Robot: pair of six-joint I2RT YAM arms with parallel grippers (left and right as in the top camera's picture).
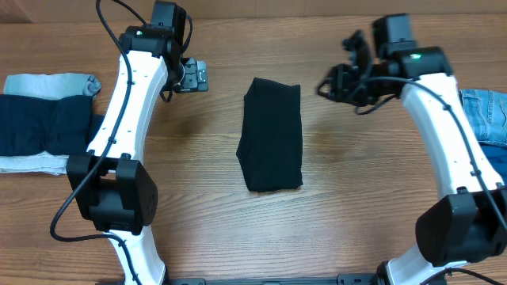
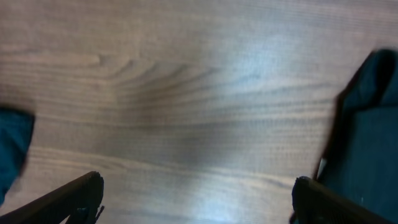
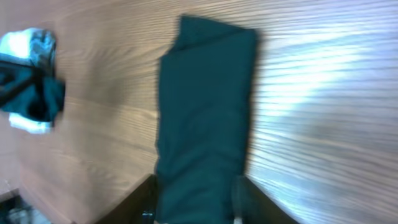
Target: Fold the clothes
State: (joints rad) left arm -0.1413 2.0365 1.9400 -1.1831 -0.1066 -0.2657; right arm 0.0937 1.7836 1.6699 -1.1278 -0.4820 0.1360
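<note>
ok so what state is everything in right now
black garment: folded narrow, lying flat, not held
navy garment: folded, stacked at the left edge
denim garment: at the right edge, cut off, fold unclear
left tool: open, empty
right tool: partly open, empty

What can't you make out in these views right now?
Denim garment: overhead, cut off by the right edge, partly under the right arm.
Left stack: overhead, cut by the left edge; piece count unclear.
Black garment: inner layers hidden by its own fold; right wrist view blurred, near end cut by the bottom edge.
Left wrist view: blurred, shows only the black garment's corner at its right edge and a piece of dark fabric at its left.
</note>
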